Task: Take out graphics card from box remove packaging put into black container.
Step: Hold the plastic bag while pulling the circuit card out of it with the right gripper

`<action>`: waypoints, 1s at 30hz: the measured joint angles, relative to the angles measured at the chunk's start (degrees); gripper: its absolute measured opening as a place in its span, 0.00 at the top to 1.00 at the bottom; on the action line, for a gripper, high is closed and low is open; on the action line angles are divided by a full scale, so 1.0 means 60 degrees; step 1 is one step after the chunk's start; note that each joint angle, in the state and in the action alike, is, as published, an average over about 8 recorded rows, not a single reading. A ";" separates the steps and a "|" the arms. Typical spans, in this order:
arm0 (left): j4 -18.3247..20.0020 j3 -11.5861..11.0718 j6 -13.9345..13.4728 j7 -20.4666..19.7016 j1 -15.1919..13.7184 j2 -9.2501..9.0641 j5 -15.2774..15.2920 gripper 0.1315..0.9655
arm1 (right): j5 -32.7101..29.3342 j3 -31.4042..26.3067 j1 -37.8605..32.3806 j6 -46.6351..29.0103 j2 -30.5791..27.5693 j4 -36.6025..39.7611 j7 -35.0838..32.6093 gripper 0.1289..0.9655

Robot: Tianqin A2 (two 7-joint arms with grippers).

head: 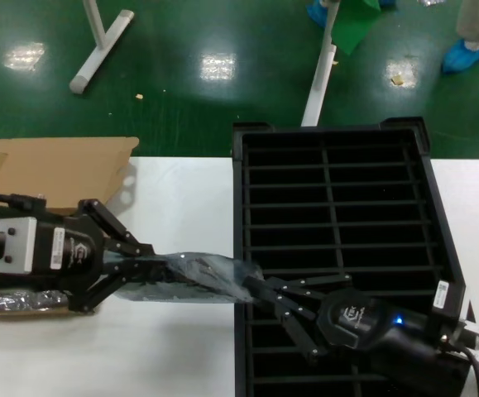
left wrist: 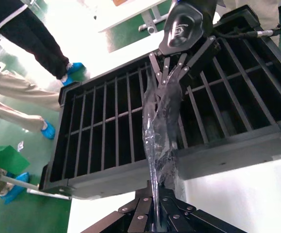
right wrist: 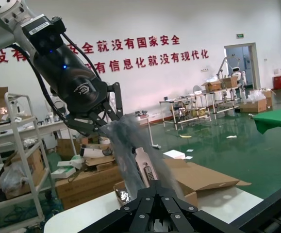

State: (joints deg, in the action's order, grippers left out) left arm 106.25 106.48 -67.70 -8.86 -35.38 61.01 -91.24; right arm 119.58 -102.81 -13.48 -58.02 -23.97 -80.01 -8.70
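Observation:
The crinkly grey-blue packaging (head: 191, 276) hangs stretched between my two grippers, above the table and the near left edge of the black container (head: 328, 187). My left gripper (head: 142, 260) is shut on its left end, my right gripper (head: 258, 291) on its right end. In the left wrist view the bag (left wrist: 161, 127) runs from my left gripper (left wrist: 155, 213) to the right gripper (left wrist: 171, 73) over the crate (left wrist: 106, 131). In the right wrist view the bag (right wrist: 128, 148) rises from my right gripper (right wrist: 162, 193). A pale metal piece with dark slots shows inside the bag; the graphics card itself does not show clearly. The brown box (head: 61, 168) stands open behind my left arm.
The white table (head: 181, 207) carries the box and the crate. More shiny plastic (head: 16, 303) lies under my left arm. White stand legs (head: 98, 45) and blue-covered feet (head: 469, 54) are on the green floor beyond.

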 joint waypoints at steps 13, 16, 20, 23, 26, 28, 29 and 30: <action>-0.0243 0.0190 0.0449 0.0114 -0.0264 -0.0612 0.0366 0.99 | -0.0008 -0.0048 0.0233 0.0207 0.0045 -0.0216 0.0188 0.98; -0.0270 0.0198 0.0503 0.0123 -0.0255 -0.0644 0.0388 0.99 | -0.0012 -0.0065 0.0263 0.0223 0.0045 -0.0226 0.0216 0.98; -0.0212 0.0165 0.0449 0.0120 -0.0174 -0.0544 0.0274 0.99 | -0.0018 -0.0085 0.0269 0.0229 0.0054 -0.0192 0.0236 0.98; -0.0122 0.0096 0.0359 0.0122 -0.0081 -0.0394 0.0100 0.99 | -0.0029 -0.0100 0.0248 0.0213 0.0060 -0.0132 0.0221 0.98; -0.0047 0.0006 0.0282 0.0157 0.0006 -0.0241 -0.0086 0.99 | -0.0040 -0.0112 0.0211 0.0181 0.0056 -0.0062 0.0195 0.98; -0.0020 -0.0060 0.0252 0.0225 0.0061 -0.0157 -0.0208 0.99 | -0.0046 -0.0120 0.0180 0.0155 0.0051 -0.0016 0.0181 0.98; -0.0017 -0.0093 0.0244 0.0278 0.0085 -0.0127 -0.0267 0.99 | -0.0048 -0.0124 0.0164 0.0142 0.0049 0.0004 0.0178 0.98; -0.0022 -0.0127 0.0240 0.0351 0.0108 -0.0105 -0.0330 0.99 | -0.0048 -0.0129 0.0149 0.0131 0.0048 0.0023 0.0180 0.98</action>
State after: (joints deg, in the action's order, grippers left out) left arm 106.12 105.72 -66.26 -6.76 -34.73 60.38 -93.22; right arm 119.29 -103.59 -12.59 -57.23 -23.69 -79.88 -7.62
